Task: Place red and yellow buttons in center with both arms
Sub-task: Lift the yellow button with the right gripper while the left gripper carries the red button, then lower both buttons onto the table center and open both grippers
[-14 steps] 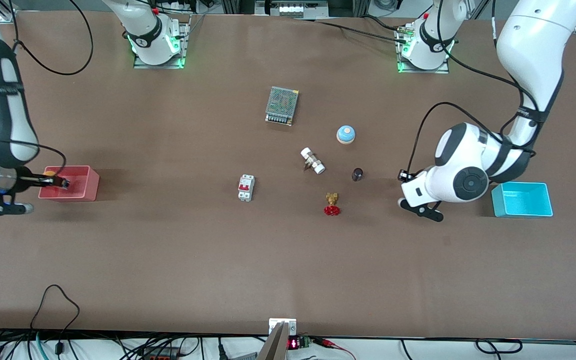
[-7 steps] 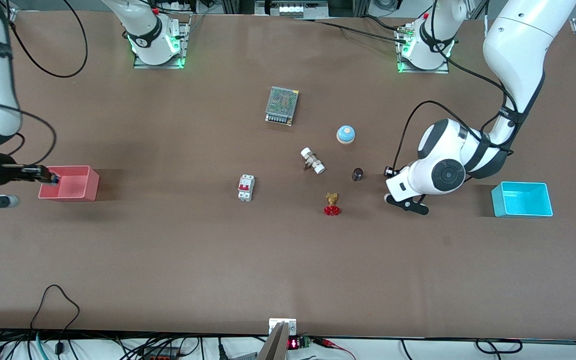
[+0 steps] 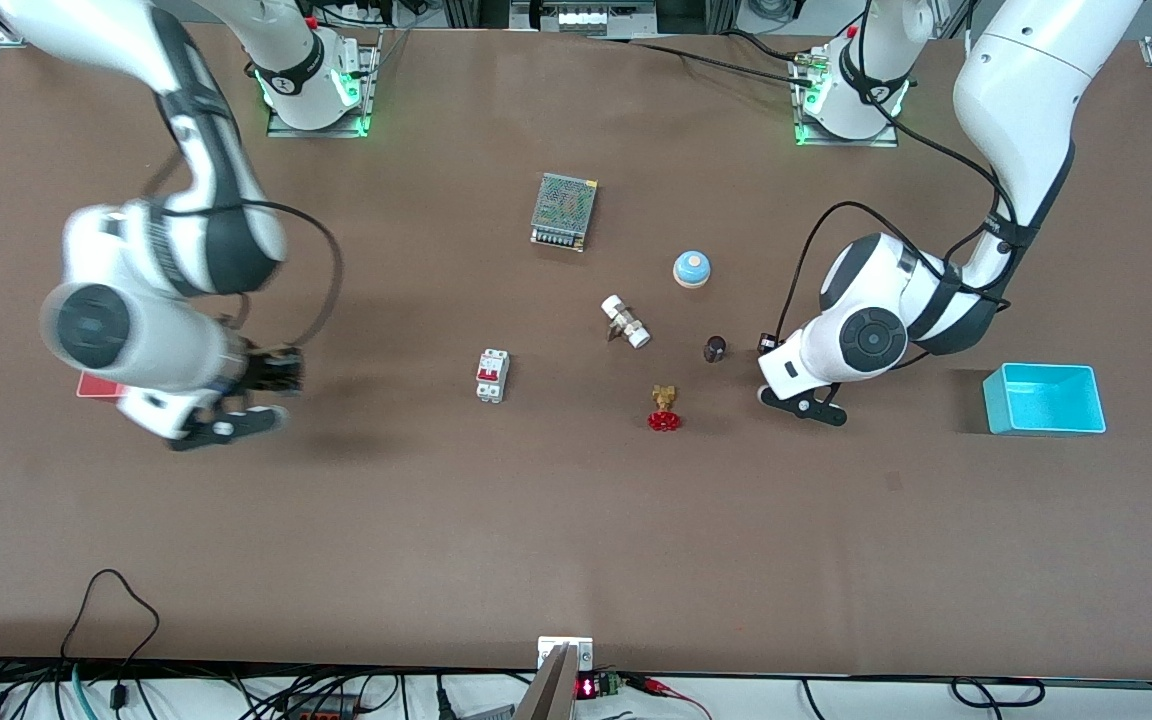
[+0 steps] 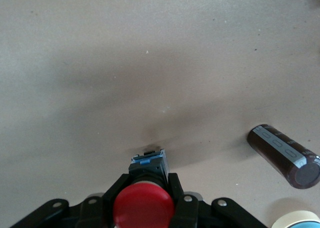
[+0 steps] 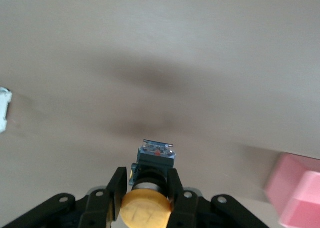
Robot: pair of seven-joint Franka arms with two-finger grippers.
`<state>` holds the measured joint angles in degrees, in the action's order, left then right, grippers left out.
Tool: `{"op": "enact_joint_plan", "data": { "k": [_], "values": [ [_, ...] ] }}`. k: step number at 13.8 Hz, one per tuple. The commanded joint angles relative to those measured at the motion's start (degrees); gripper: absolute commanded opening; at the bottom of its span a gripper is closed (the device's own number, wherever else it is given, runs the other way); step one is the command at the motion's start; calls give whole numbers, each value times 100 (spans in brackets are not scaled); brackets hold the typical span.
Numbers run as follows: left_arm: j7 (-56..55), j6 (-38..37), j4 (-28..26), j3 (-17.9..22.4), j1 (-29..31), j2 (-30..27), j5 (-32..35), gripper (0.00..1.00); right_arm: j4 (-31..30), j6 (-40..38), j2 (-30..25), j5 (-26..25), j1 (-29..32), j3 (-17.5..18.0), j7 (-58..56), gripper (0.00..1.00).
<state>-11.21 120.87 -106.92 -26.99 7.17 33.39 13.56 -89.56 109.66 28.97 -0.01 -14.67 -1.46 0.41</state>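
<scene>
My left gripper (image 4: pixel 147 180) is shut on the red button (image 4: pixel 144 205), its black body pointing at the brown tabletop (image 4: pixel 150 63). In the front view the left gripper (image 3: pixel 768 346) hangs low over the table beside a dark cylinder (image 3: pixel 715 348); the red button is hidden there. My right gripper (image 5: pixel 146 180) is shut on the yellow button (image 5: pixel 146 205). In the front view the right gripper (image 3: pixel 274 372) is over bare tabletop between the pink bin (image 3: pixel 96 387) and the white breaker (image 3: pixel 492 375).
In the middle lie a mesh-topped metal box (image 3: pixel 564 211), a blue-domed bell (image 3: pixel 692 268), a white fitting (image 3: pixel 626 321) and a brass valve with a red handwheel (image 3: pixel 664 408). A cyan bin (image 3: pixel 1044 398) stands at the left arm's end. The right arm covers most of the pink bin (image 5: pixel 297 195).
The right arm has swung from the pink bin toward the table's middle, carrying the yellow button. The left arm has crept closer to the dark cylinder with the red button.
</scene>
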Motion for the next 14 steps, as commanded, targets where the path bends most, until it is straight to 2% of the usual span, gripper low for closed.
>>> {"op": "enact_joint_plan", "data": {
  "k": [1, 2, 3, 4, 5, 14],
  "values": [
    [-250, 217, -188, 0, -102, -79, 164, 26, 132, 301, 407, 570, -290, -73, 930, 2],
    [-258, 339, -276, 9, -102, -87, 164, 27, 132, 432, 513, 607, -386, -73, 1160, 2],
    [-258, 367, -294, 18, -76, -79, 164, 33, 149, 538, 601, 599, -535, -82, 1380, 2],
    [-258, 367, -294, 27, -49, -79, 164, 57, 132, 626, 688, 572, -632, -82, 1687, 2],
    [-267, 358, -294, 27, -14, -61, 155, 100, 132, 671, 768, 563, -677, -82, 2064, 2],
    [-626, 323, -303, 9, 39, 1, 155, 100, 132, 680, 1146, 598, -704, -91, 2481, 3]
  ]
}}
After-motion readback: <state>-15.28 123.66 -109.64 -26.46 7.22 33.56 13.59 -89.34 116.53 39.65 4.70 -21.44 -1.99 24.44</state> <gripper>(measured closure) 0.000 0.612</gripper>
